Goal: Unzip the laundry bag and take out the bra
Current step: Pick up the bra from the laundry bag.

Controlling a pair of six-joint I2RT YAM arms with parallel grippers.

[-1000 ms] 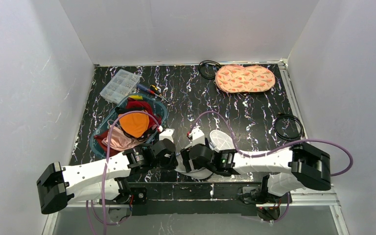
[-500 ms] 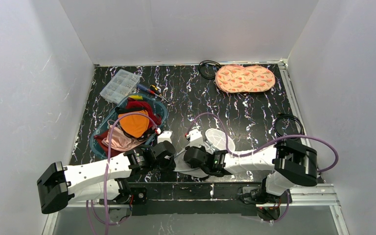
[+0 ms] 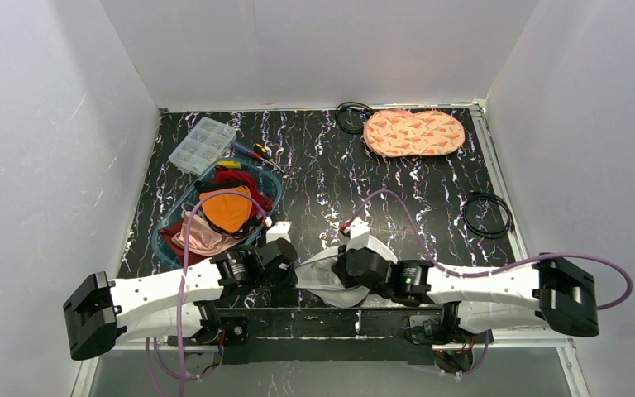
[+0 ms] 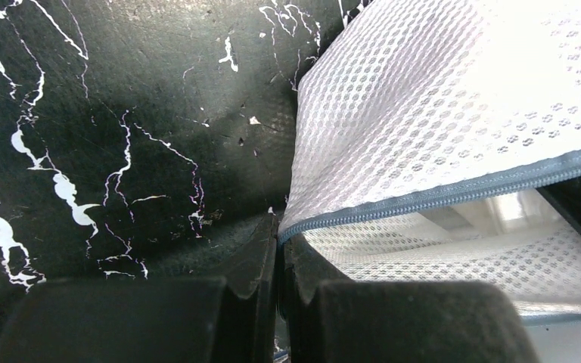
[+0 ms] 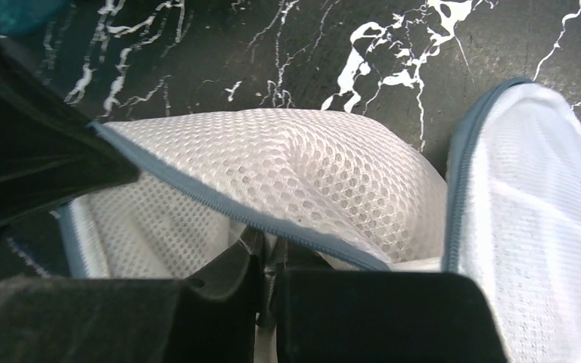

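Right gripper (image 5: pixel 268 253), wide apart a second ago, has now closed inside the open mouth of the laundry bag (image 3: pixel 321 271). Left gripper (image 4: pixel 278 231) stays pinched on the rim. Bag lies at the near edge of the table (image 3: pixel 430 198), stretched between both claws (mouth apparently gaping, so extraction looks near; bra not visible).

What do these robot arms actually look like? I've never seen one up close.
The left arm and right arm are long white tubes linked by chunky black joint blocks. A thin purple cable loops loosely off each one. The left gripper and right gripper each end in two blunt, matte black fingers.
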